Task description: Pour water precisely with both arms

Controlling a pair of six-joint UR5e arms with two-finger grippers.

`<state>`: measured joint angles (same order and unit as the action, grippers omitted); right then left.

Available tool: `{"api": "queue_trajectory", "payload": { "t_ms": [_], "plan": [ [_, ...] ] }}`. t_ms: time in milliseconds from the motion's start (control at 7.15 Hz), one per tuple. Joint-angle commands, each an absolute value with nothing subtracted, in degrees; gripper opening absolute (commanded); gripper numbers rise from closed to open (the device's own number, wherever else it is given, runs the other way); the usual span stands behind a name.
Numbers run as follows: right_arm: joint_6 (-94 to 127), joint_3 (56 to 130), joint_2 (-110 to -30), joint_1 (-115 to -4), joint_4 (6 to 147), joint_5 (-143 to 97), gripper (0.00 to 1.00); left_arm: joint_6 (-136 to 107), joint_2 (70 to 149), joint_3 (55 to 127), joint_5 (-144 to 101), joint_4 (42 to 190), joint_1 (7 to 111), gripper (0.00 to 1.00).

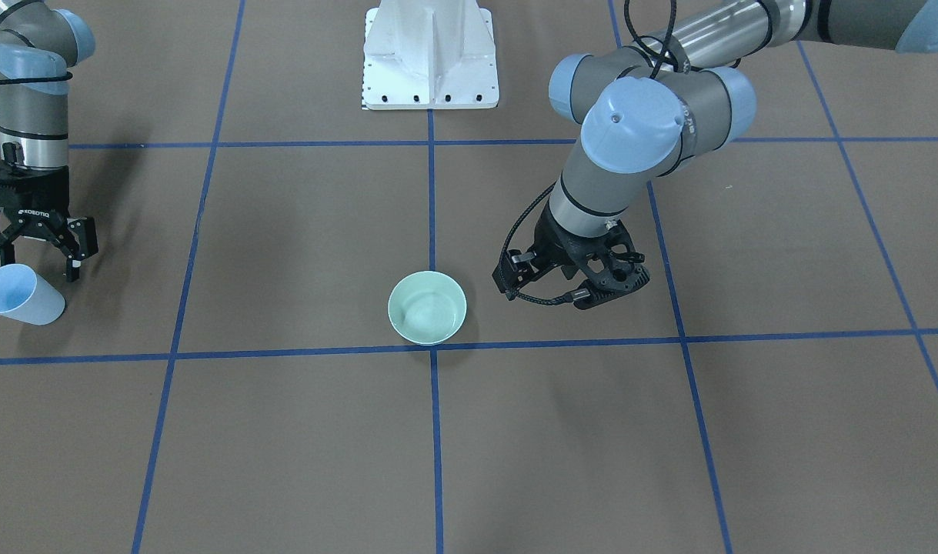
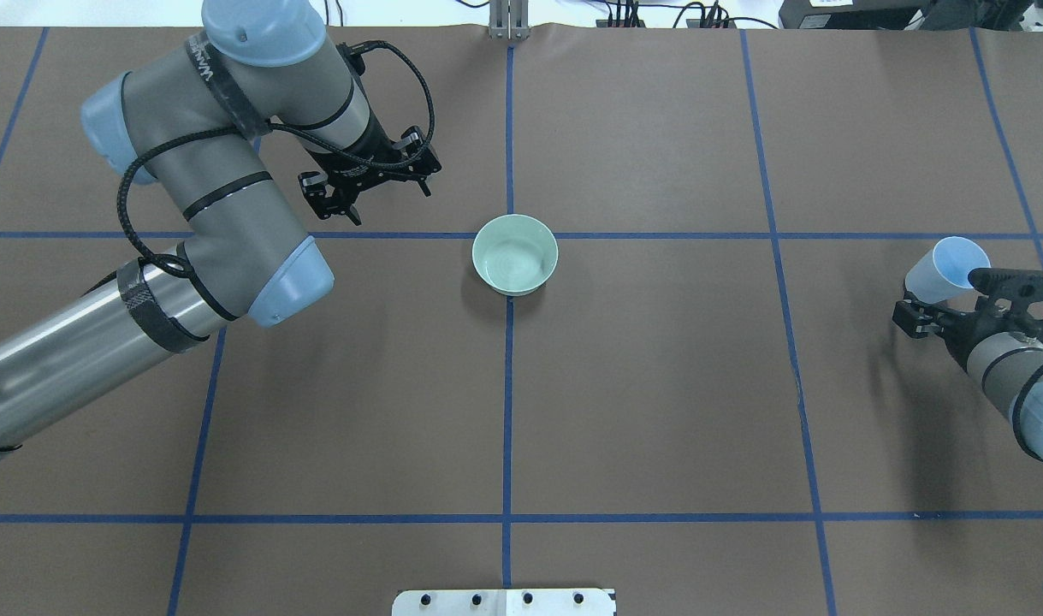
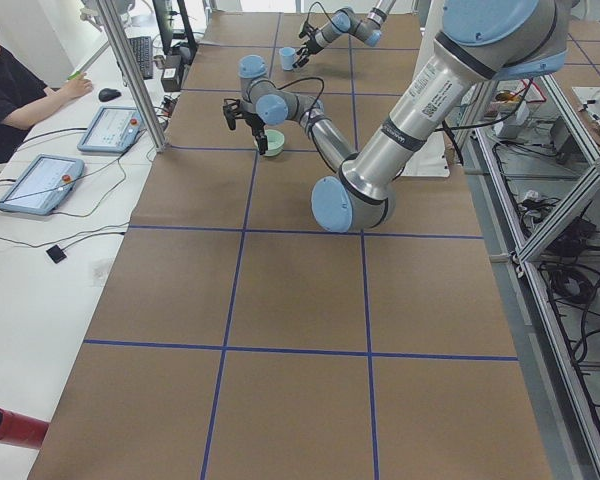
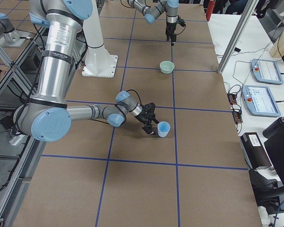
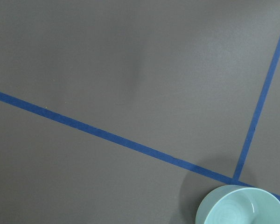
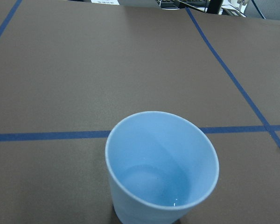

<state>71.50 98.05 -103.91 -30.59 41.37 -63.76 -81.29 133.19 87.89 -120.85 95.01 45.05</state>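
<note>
Nothing lies in the bottom of the pale blue cup [image 6: 149, 149], which stands just ahead of the right gripper [image 1: 31, 261], its fingers spread wide and gripping nothing. Well off across the table, the left gripper [image 2: 376, 192] hangs open and empty, with the mint-green bowl [image 2: 515, 257] just beside it.

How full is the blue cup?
Empty: the right wrist view shows only the bare bottom of the blue cup, its inner wall bare too.
</note>
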Motion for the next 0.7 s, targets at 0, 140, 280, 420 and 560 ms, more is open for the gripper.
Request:
{"api": "queue_trajectory", "payload": {
  "t_ms": [0, 140, 280, 420, 560],
  "plan": [
    [70.5, 96.7, -102.5, -30.7, 41.3, -63.4, 1.00, -81.3, 133.2, 87.8, -120.8, 95.0, 44.9, 1.00],
    [70.0, 96.6, -102.5, -31.2, 41.3, -63.5, 1.00, -81.3, 133.2, 87.7, -120.8, 95.0, 44.9, 1.00],
    [68.2, 96.7, -102.1, -32.2, 41.3, -63.5, 1.00, -81.3, 133.2, 87.5, -120.8, 95.1, 44.9, 1.00],
    [67.9, 96.6, -102.1, -33.2, 41.4, -63.5, 1.00, -81.3, 133.2, 87.5, -120.8, 95.1, 44.9, 1.00],
    [67.9, 96.0, -102.0, -33.4, 41.3, -63.5, 1.00, -81.3, 133.2, 87.4, -120.8, 95.1, 44.8, 1.00]
  ]
}}
